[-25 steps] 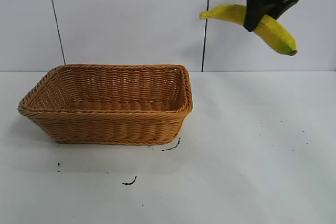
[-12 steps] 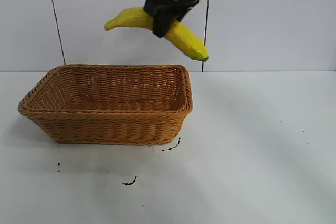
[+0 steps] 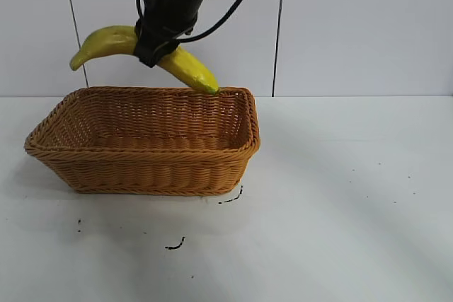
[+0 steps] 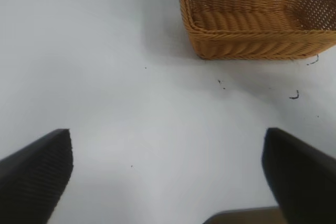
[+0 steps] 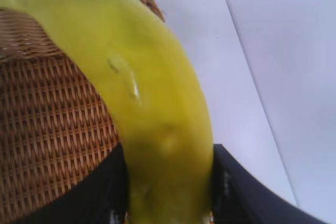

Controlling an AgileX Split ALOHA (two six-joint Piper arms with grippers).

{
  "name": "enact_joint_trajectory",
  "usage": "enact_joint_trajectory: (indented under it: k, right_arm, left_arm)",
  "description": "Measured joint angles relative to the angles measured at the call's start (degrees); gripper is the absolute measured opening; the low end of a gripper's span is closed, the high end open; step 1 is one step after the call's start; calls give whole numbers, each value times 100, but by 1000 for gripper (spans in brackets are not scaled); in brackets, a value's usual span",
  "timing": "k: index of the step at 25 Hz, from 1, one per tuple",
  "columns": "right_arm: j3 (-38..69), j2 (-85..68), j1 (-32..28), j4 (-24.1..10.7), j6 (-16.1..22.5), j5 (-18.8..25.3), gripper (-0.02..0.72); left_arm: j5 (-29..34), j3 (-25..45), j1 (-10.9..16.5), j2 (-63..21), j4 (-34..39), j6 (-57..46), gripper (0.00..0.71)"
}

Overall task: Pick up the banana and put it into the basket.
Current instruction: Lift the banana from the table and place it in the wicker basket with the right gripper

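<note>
My right gripper [image 3: 157, 49] is shut on the middle of the yellow banana [image 3: 106, 40] and holds it in the air above the back of the wicker basket [image 3: 145, 167]. The banana's greenish tip [image 3: 211, 89] hangs just over the basket's back rim. In the right wrist view the banana [image 5: 142, 87] fills the picture between the black fingers [image 5: 236, 187], with the basket's weave [image 5: 47, 129] below it. My left gripper [image 4: 168, 177] is open and empty, far from the basket [image 4: 252, 35], over bare table.
The white table [image 3: 340, 196] carries small black marks [image 3: 175, 245] in front of the basket. A white panelled wall [image 3: 354, 26] stands behind. The right arm's cable [image 3: 233, 12] hangs above the basket.
My right gripper has carried the banana leftward from the upper right to above the basket, and lower. The basket has not moved.
</note>
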Motion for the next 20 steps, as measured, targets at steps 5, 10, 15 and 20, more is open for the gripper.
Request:
enact_joint_trajectory:
  k: [5,10,15,20]
  right_arm:
    - [0,347,0,11,-11,20,320]
    - [0,438,0,13,-11,18,320]
    - [0,438,0,13,-11,-11,320]
    - [0,438,0,17,56,-63,593]
  left_arm:
    - [0,0,0,0,0,0,695]
    - [0,0,0,0,0,0,695]
    - [0,0,0,0,0,0,695]
    - [0,0,0,0,0,0,695]
